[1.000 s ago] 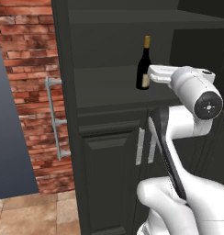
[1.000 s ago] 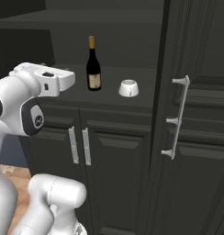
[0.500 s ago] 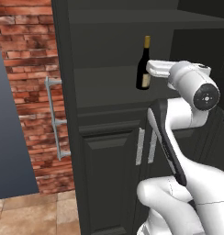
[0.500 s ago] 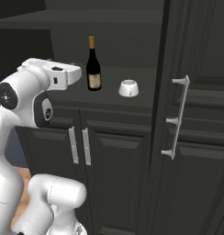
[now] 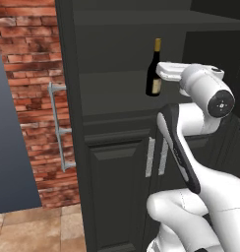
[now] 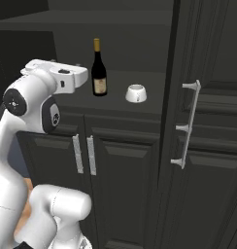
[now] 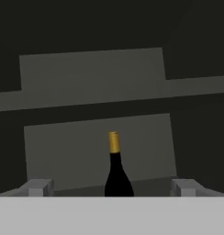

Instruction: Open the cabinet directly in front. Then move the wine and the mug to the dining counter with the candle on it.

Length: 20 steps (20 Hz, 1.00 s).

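Where hand points, wine ahead

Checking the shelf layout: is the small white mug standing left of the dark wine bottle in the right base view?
No, the small white mug stands right of the dark wine bottle.

The white arm rises from its base, bends at a dark-jointed elbow and reaches level and forward. Its claw stands wide open — both fingertips spread far apart, holding nothing.
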Available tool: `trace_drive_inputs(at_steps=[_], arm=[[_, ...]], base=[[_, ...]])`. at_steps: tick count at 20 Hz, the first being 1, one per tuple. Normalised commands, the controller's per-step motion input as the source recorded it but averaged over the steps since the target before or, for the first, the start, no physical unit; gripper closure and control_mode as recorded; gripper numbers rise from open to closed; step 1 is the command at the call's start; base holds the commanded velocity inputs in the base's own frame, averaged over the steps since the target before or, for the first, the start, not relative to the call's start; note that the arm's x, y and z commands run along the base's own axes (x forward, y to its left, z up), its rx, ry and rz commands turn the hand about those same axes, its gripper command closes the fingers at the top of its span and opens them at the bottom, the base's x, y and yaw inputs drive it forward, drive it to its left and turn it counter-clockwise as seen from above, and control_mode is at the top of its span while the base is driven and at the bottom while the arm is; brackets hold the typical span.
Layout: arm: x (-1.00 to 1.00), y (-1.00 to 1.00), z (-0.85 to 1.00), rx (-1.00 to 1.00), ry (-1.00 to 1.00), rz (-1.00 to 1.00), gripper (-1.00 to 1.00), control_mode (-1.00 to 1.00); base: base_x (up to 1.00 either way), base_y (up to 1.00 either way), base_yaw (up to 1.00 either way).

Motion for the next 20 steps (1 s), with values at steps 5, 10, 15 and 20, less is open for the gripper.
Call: trace_drive_inputs(at_steps=[5,10,15,20], arm=[[0.04,0.00,0.00,0.00,-0.07,0.02,-1.00,-1.00],[0.04,-0.03,0.02,0.00,-0.05,0.01,-1.00,-1.00],[0.01,-0.04,0.15,0.00,0.00,0.00,-1.00,-1.00],[0.09,-0.01,0.11,0.00,0.00,0.00,-1.00,-1.00]], base=[[0.00,0.00,0.00],[0.00,0.00,0.00],[0.00,0.00,0.00],[0.00,0.00,0.00]])
